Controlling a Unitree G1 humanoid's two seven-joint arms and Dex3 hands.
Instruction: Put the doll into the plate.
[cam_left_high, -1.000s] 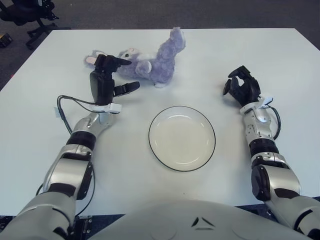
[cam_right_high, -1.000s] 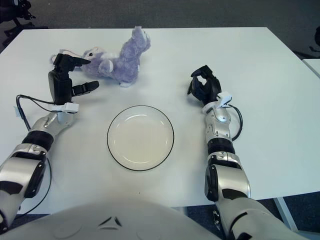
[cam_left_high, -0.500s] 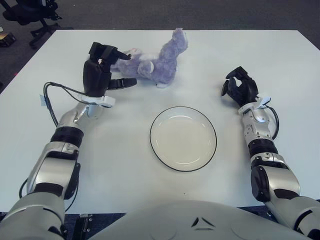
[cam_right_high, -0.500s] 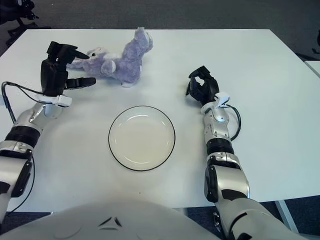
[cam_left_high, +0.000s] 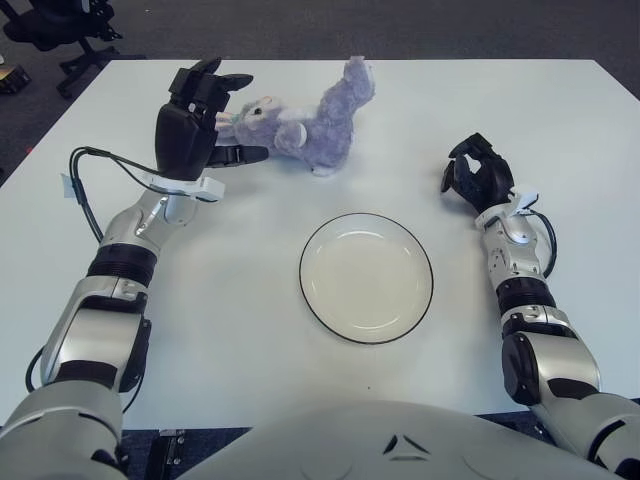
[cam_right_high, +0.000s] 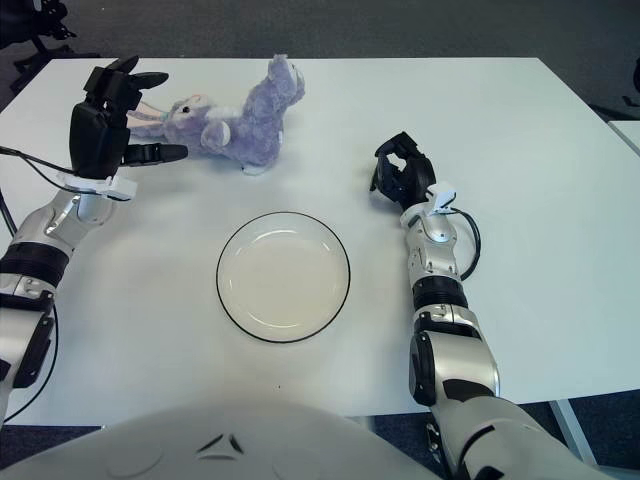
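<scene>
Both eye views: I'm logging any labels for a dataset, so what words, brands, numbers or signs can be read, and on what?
None: no readable text shows on the doll, the plate, the table, the left hand or the right hand.

A white table (cam_left_high: 250, 330) carries a purple doll (cam_left_high: 305, 125) and a plate (cam_left_high: 366, 276).

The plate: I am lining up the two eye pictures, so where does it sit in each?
Left eye view: plate lies right of centre, below the doll.
Right eye view: plate lies left of centre.
Shared landmark: the doll, above the plate in both.
</scene>
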